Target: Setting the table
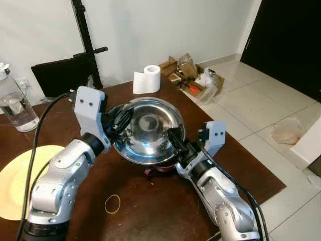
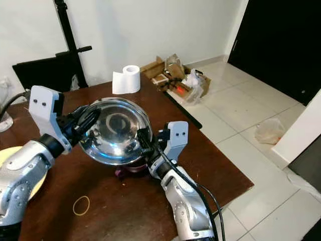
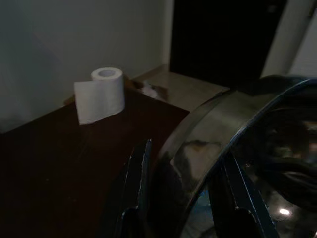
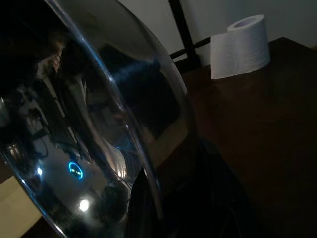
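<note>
progress: early | my left gripper (image 1: 122, 120) is open around and right gripper (image 1: 176, 142) clamps steel bowl (image 1: 148, 129) rim, held above table (image 1: 241, 170) | left: place it; yellow plate (image 1: 15, 175) already down

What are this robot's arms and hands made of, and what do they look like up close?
Both arms are rounded silver metal segments with black joints. Each wrist carries a boxy pale grey housing with small dark holes. The left gripper and right gripper each have two long black fingers. Black cables loop along both arms.
</note>
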`<state>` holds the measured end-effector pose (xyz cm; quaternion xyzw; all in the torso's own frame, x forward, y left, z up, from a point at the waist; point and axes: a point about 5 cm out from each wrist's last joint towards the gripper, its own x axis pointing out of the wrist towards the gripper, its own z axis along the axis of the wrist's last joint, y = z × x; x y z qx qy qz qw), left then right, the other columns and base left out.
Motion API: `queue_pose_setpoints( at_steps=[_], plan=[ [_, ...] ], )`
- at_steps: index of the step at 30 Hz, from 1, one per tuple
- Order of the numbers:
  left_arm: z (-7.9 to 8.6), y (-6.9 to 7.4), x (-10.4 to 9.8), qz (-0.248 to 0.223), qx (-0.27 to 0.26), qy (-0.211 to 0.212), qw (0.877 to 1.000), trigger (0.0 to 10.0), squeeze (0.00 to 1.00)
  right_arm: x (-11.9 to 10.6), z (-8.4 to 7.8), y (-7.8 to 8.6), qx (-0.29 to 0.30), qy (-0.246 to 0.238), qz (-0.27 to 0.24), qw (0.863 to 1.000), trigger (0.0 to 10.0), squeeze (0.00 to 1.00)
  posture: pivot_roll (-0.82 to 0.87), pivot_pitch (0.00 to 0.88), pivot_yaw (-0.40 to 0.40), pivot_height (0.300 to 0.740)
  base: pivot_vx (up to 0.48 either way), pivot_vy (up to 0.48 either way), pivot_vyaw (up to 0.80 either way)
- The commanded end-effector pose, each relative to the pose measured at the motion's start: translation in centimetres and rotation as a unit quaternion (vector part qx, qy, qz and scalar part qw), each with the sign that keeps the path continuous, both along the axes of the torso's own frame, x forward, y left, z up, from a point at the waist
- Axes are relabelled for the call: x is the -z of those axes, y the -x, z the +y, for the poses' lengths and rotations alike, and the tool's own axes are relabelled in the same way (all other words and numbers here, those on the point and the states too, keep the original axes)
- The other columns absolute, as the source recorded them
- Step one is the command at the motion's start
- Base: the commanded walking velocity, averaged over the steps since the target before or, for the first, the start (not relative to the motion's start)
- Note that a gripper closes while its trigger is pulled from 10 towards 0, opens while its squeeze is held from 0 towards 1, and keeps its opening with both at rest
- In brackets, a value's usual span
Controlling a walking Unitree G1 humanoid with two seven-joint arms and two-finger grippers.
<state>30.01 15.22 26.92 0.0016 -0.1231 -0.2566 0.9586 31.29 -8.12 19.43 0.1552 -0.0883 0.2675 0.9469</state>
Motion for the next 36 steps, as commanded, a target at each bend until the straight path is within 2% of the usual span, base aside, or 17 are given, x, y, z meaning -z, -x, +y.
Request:
queue_pose_setpoints(
  at_steps=[1, 2, 5, 6, 9, 10, 11, 13, 14, 17, 20, 22, 24, 28, 29, 32, 36],
  plan=[
    [-0.1, 1.2, -0.7, -0.007, 0.057, 0.003, 0.998, 10.0, 0.00, -0.1, 0.0, 0.1, 0.007, 0.001, -0.007, 1.000, 0.0, 0.00, 0.04, 0.116, 0.091, 0.740, 0.000, 0.000, 0.00],
    [-0.1, 1.2, -0.7, -0.007, 0.057, 0.003, 0.998, 10.0, 0.00, -0.1, 0.0, 0.1, 0.007, 0.001, -0.007, 1.000, 0.0, 0.00, 0.04, 0.116, 0.091, 0.740, 0.000, 0.000, 0.00],
    [1.6, 2.8, -2.1, -0.005, 0.111, 0.034, 0.993, 10.0, 0.00, -0.5, -1.7, 0.1, 0.048, -0.011, -0.014, 0.999, 0.0, 0.00, 0.05, 0.116, 0.088, 0.740, 0.000, 0.000, 0.00],
    [2.4, 3.4, -2.6, -0.002, 0.135, 0.065, 0.989, 10.0, 0.00, -0.9, -2.8, 0.0, 0.077, -0.024, -0.016, 0.997, 0.0, 0.00, 0.05, 0.116, 0.088, 0.740, 0.000, 0.000, 0.00],
    [2.8, 3.9, -2.8, -0.001, 0.149, 0.085, 0.985, 10.0, 0.00, -1.4, -3.8, -0.1, 0.104, -0.033, -0.022, 0.994, 0.0, 0.00, 0.05, 0.115, 0.088, 0.740, 0.000, 0.000, 0.00],
    [2.8, 4.0, -2.8, 0.000, 0.151, 0.090, 0.984, 10.0, 0.00, -1.5, -4.0, -0.1, 0.111, -0.035, -0.025, 0.993, 1.1, 0.00, 0.05, 0.115, 0.088, 0.740, 0.000, 0.000, 0.00],
    [3.1, 4.0, -2.7, 0.002, 0.144, 0.090, 0.985, 10.0, 0.00, -1.8, -4.5, -0.1, 0.123, -0.041, -0.029, 0.991, 5.0, 0.00, 0.04, 0.114, 0.086, 0.740, 0.000, 0.000, 0.00],
    [3.3, 4.1, -2.7, 0.003, 0.138, 0.090, 0.986, 10.0, 0.00, -2.1, -4.8, -0.1, 0.130, -0.044, -0.032, 0.990, 5.0, 0.00, 0.04, 0.114, 0.086, 0.740, 0.000, 0.000, 0.00],
    [3.8, 3.8, -2.3, 0.009, 0.111, 0.082, 0.990, 10.0, 0.00, -2.5, -5.2, -0.1, 0.138, -0.049, -0.039, 0.988, 10.0, 0.00, 0.04, 0.110, 0.084, 0.740, 0.000, 0.000, 0.00],
    [4.5, 2.3, -0.3, 0.036, 0.016, 0.045, 0.998, 10.0, 0.00, -3.9, -5.5, 0.4, 0.144, -0.066, -0.060, 0.986, 10.0, 0.00, 0.04, 0.104, 0.081, 0.740, 0.000, 0.000, 0.00],
    [3.4, 1.2, 2.1, 0.058, -0.047, -0.018, 0.997, 10.0, 0.00, -4.8, -5.2, 1.1, 0.145, -0.076, -0.076, 0.984, 10.0, 0.00, 0.03, 0.098, 0.080, 0.740, 0.000, 0.000, 0.00],
    [2.3, 0.9, 3.3, 0.060, -0.062, -0.037, 0.996, 10.0, 0.00, -4.8, -5.2, 1.6, 0.153, -0.069, -0.084, 0.982, 10.0, 0.00, 0.02, 0.088, 0.081, 0.740, 0.000, 0.000, 0.00],
    [1.7, 0.8, 3.9, 0.066, -0.068, -0.029, 0.995, 10.0, 0.00, -4.8, -5.2, 1.8, 0.160, -0.061, -0.088, 0.981, 10.0, 0.00, 0.01, 0.084, 0.083, 0.740, 0.000, 0.000, 0.00],
    [-0.2, 0.6, 6.3, 0.121, -0.089, 0.048, 0.987, 10.0, 0.00, -4.6, -5.2, 2.6, 0.196, -0.018, -0.107, 0.975, 10.0, 0.00, -0.01, 0.077, 0.092, 0.740, 0.000, 0.000, 0.00],
    [-0.2, 0.6, 6.3, 0.121, -0.089, 0.048, 0.987, 10.0, 0.00, -4.6, -5.2, 2.6, 0.196, -0.018, -0.107, 0.975, 10.0, 0.00, -0.01, 0.077, 0.092, 0.740, 0.000, 0.000, 0.00],
    [-1.7, 0.5, 7.1, 0.114, -0.095, 0.044, 0.988, 10.0, 0.00, -4.5, -5.3, 2.8, 0.213, -0.008, -0.107, 0.971, 10.0, 0.00, -0.02, 0.075, 0.093, 0.740, 0.000, 0.000, 0.00],
    [-2.9, 0.3, 7.4, 0.108, -0.100, 0.052, 0.988, 10.0, 0.00, -4.3, -5.2, 2.8, 0.218, -0.002, -0.102, 0.970, 10.0, 0.00, -0.02, 0.062, 0.091, 0.740, 0.000, 0.000, 0.00]
  ],
)
